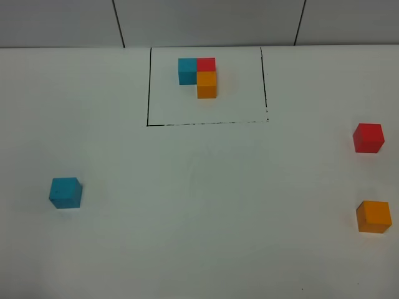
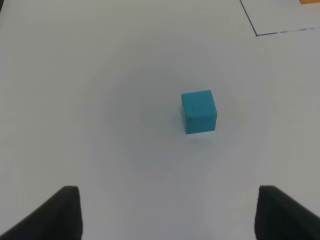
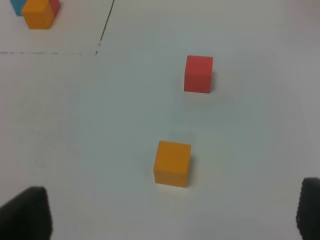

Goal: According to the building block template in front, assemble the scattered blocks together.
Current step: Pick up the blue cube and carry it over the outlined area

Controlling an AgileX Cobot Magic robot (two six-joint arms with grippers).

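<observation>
The template [image 1: 198, 76] is a small L of joined teal-blue, red and orange cubes inside a thin black rectangle at the far middle of the table; part of it shows in the right wrist view [image 3: 37, 12]. The loose teal-blue cube [image 1: 65, 192] sits at the left, ahead of my part-open left gripper [image 2: 170, 215], and shows in the left wrist view [image 2: 199, 111]. The loose red cube [image 1: 368, 137] and orange cube [image 1: 373, 216] sit at the right. My open right gripper [image 3: 167, 210] is high above the table and well back from the orange cube [image 3: 172, 163], with the red cube [image 3: 198, 74] beyond it. Neither gripper shows in the high view.
The white table [image 1: 206, 205] carries the black frame line [image 1: 206, 123], whose corner shows in the left wrist view [image 2: 256, 34]. A grey panelled wall [image 1: 206, 22] rises behind the table's far edge.
</observation>
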